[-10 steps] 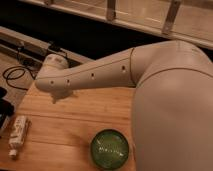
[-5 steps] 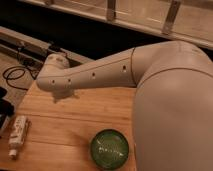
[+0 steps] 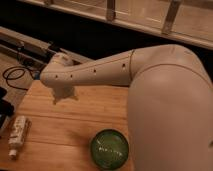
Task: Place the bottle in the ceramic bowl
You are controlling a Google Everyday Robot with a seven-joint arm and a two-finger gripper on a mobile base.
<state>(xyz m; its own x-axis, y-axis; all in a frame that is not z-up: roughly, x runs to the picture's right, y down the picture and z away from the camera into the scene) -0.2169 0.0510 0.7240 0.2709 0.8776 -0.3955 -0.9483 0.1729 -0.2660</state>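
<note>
A wooden tabletop (image 3: 75, 120) carries both of the task's things. The bottle (image 3: 17, 136) lies flat near the left edge. It is white, with a printed label, and its narrow cap points toward the near edge. The ceramic bowl (image 3: 110, 149) sits upright at the near edge, toward its right end and well apart from the bottle. It is dark green and glossy, and nothing lies inside it.

The pale arm (image 3: 100, 70) reaches from the bulky body on the right across the far side of the tabletop. It bends over the far left corner, where a short stub throws a shadow on the wood. That stub looks to be the hand (image 3: 5, 109). None of it is cut off by the border of the view. It stands wide and holds nothing, and neither the bottle nor the bowl is touched. A black cable (image 3: 15, 75) loops beyond the far left corner.
</note>
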